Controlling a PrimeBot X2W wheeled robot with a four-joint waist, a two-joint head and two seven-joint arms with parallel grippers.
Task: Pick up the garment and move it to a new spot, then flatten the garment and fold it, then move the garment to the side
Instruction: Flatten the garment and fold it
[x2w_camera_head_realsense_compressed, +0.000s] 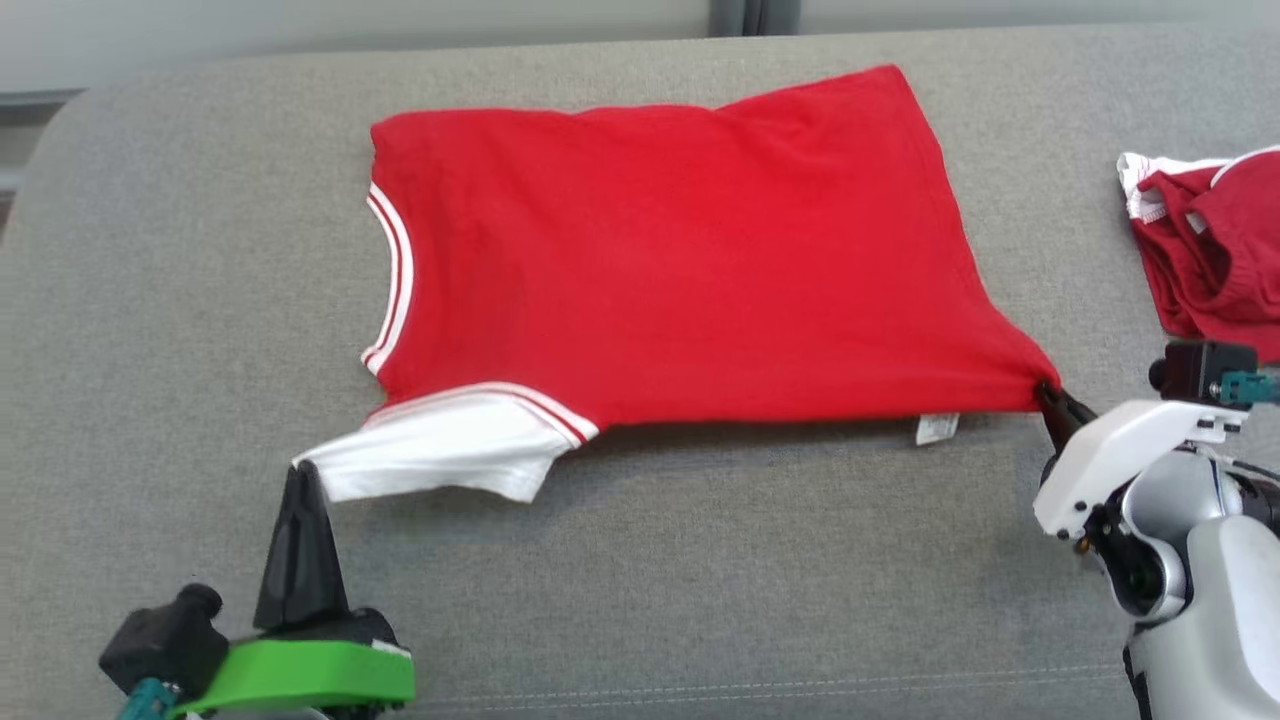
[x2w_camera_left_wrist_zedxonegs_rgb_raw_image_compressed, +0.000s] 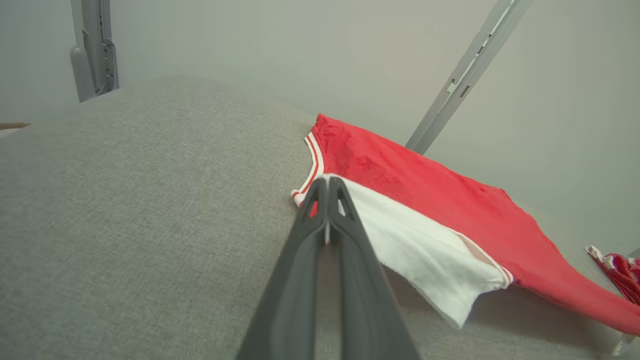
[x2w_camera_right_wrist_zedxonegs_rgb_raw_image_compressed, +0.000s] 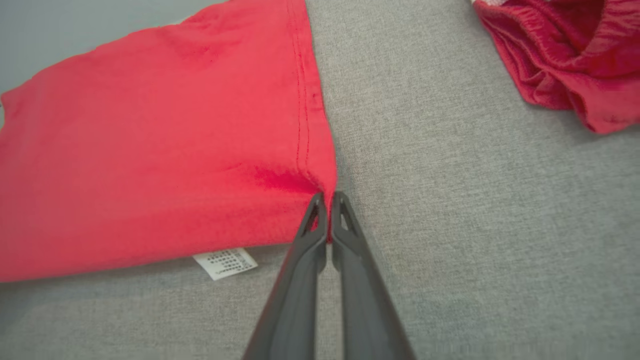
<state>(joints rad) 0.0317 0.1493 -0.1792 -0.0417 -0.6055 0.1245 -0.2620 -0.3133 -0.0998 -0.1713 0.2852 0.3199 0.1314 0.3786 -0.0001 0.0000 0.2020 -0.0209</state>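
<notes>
Nearest the head camera, at lower left, the left gripper (x2w_camera_head_realsense_compressed: 303, 472) on its bright green mount points up the view with its two long dark fingers pressed flat together. Their tips meet the outer corner of the white sleeve (x2w_camera_head_realsense_compressed: 440, 455), and from the left wrist view (x2w_camera_left_wrist_zedxonegs_rgb_raw_image_compressed: 327, 181) that corner seems to be nipped between them, though the contact itself is hidden behind the fingers. The sleeve (x2w_camera_left_wrist_zedxonegs_rgb_raw_image_compressed: 425, 250) hangs a little off the surface, with a shadow beneath it.

The sleeve belongs to the red T-shirt with a white short sleeve and red-and-white striped neck trim (x2w_camera_head_realsense_compressed: 680, 260), which lies spread across the middle of the wide grey woven fabric cushion (x2w_camera_head_realsense_compressed: 700, 600). Its neck opening faces left and its hem faces right. Its body is mostly smooth, with shallow creases towards the far edge. A small white printed care label (x2w_camera_head_realsense_compressed: 937, 428) sticks out from under the near edge, close to the hem corner.

At that near hem corner the right gripper (x2w_camera_head_realsense_compressed: 1045, 390) has its fingers closed tight on the red cloth, which puckers into the pinch (x2w_camera_right_wrist_zedxonegs_rgb_raw_image_compressed: 327, 197). The label (x2w_camera_right_wrist_zedxonegs_rgb_raw_image_compressed: 225, 262) lies just left of the fingers.

Further right, apart from the red T-shirt, a crumpled red garment with white edging (x2w_camera_head_realsense_compressed: 1210, 250) sits on the cushion.
</notes>
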